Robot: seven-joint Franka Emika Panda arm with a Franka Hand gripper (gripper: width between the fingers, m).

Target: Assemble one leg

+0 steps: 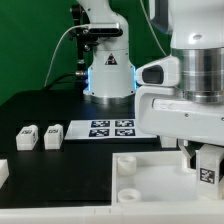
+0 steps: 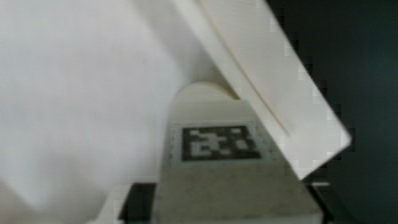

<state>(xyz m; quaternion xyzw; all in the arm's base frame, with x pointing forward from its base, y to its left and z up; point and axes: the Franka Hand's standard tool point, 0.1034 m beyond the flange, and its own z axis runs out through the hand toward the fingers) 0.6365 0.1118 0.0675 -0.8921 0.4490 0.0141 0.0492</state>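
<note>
My gripper [image 1: 205, 165] is at the exterior view's right, shut on a leg [image 1: 207, 174], a small white block with a black-and-white tag. It holds the leg upright just above the far right part of the big white panel [image 1: 160, 185]. In the wrist view the leg [image 2: 217, 142] sits between the dark finger pads [image 2: 150, 200] of the gripper [image 2: 228, 203], its tag facing the camera. The panel [image 2: 71, 100] fills the space behind it, and its raised edge [image 2: 267, 80] runs past the leg. Whether the leg touches the panel is hidden.
Two more legs [image 1: 27, 137] [image 1: 52, 135] stand on the black table at the exterior view's left, and a third [image 1: 3, 170] is right of the marker board, partly behind the gripper. The marker board [image 1: 112, 128] lies before the arm's base [image 1: 108, 70]. Round sockets [image 1: 127, 160] show on the panel.
</note>
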